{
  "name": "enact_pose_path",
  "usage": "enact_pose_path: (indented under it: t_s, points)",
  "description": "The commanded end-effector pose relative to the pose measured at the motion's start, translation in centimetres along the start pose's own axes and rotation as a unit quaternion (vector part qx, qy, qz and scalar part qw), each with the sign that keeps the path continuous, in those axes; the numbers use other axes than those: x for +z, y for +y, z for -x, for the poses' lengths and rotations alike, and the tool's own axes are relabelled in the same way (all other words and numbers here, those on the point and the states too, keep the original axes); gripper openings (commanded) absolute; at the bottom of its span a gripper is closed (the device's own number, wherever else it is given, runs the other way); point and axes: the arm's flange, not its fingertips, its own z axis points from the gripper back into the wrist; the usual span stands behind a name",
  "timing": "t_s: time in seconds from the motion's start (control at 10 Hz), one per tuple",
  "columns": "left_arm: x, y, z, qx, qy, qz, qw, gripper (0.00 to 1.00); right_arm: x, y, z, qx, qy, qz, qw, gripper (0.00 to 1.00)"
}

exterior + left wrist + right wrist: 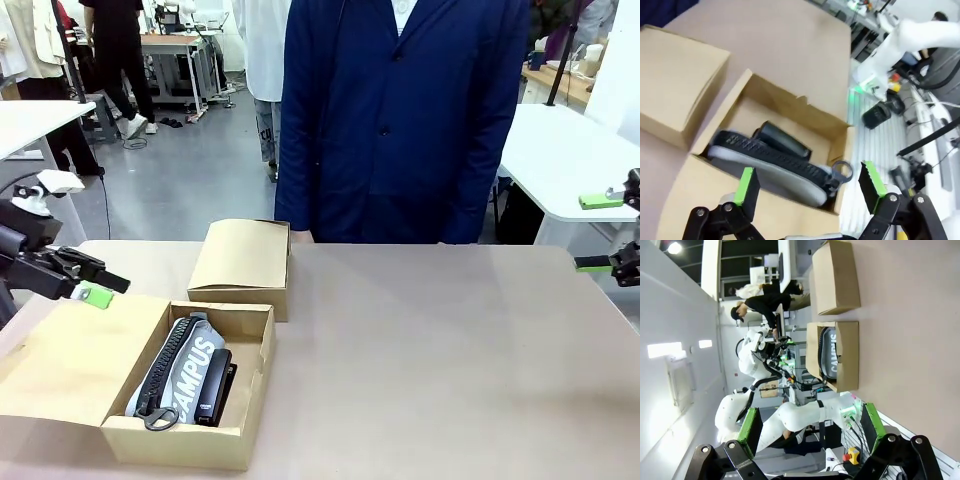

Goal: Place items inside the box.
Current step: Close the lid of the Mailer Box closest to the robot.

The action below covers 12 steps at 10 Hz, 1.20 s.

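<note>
An open cardboard box (185,445) sits at the near left of the table, its lid flap lying open to the left. Inside lies a pale grey-blue case (185,372) with a black zip and white lettering, and a black stapler (215,385) lies beside it. My left gripper (100,288) hovers open and empty over the lid flap. Its wrist view looks down on the box (790,107), the case (770,172) and the stapler (782,141). My right gripper (610,232) hangs open at the far right, off the table's edge. The navy pouch, yellow knife and marker are hidden or out of view.
A closed cardboard box (245,262) stands just behind the open one, also seen as the closed box (675,80) from the left wrist. A person in a navy coat (400,120) stands at the table's far side. The tan tabletop (450,360) stretches right of the boxes.
</note>
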Motion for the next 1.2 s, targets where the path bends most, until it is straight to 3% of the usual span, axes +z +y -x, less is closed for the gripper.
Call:
enact_pose_path:
  t_s: [0.0,0.1,0.2,0.4,0.7,1.1]
  points:
    - [0.5,0.7,0.6,-0.019,0.01,-0.021,1.0,1.0,0.2,0.0,0.2,0.002,0.003,-0.003,1.0,1.0]
    - [1.1,2.4,1.1,-0.1,0.003,-0.041,0.994,1.0,0.2,0.0,0.2,0.002,0.003,-0.003,1.0,1.0]
    - [3.4,3.5,1.7,-0.15,-0.027,-0.032,0.988,1.0,0.2,0.0,0.2,0.002,0.003,-0.003,1.0,1.0]
    - [8.2,5.5,3.2,-0.221,-0.044,-0.077,0.971,1.0,0.2,0.0,0.2,0.002,0.003,-0.003,1.0,1.0]
    - [11.7,10.0,7.9,-0.208,0.026,-0.195,0.958,1.0,0.2,0.0,0.2,0.002,0.003,-0.003,1.0,1.0]
    - [13.3,12.6,11.4,-0.155,0.137,-0.238,0.949,1.0,0.2,0.0,0.2,0.002,0.003,-0.003,1.0,1.0]
